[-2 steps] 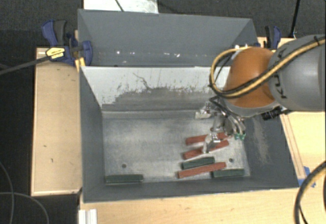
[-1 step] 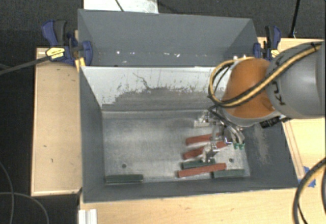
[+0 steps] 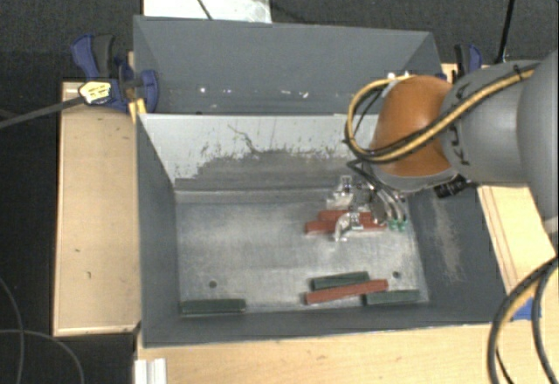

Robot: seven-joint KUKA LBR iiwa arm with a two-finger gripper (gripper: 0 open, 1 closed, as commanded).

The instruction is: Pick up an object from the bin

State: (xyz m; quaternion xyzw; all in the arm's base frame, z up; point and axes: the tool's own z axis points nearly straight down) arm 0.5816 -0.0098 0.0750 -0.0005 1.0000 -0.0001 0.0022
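My gripper (image 3: 348, 215) is low in the right middle of the bin. Its metal fingers (image 3: 343, 197) stand on either side of a red-brown flat bar (image 3: 321, 222) and are shut on it. The bar lies roughly level at the bin floor and sticks out to the left of the gripper; its right end is partly hidden under the gripper. Near the front wall lie a dark green bar (image 3: 341, 280) and, right below it, a red bar (image 3: 346, 292), side by side.
Another green bar (image 3: 395, 296) lies at the front right, touching the red bar's end. A dark green bar (image 3: 212, 307) sits in the front left corner. The arm with its orange cover and cables hangs over the bin's right side.
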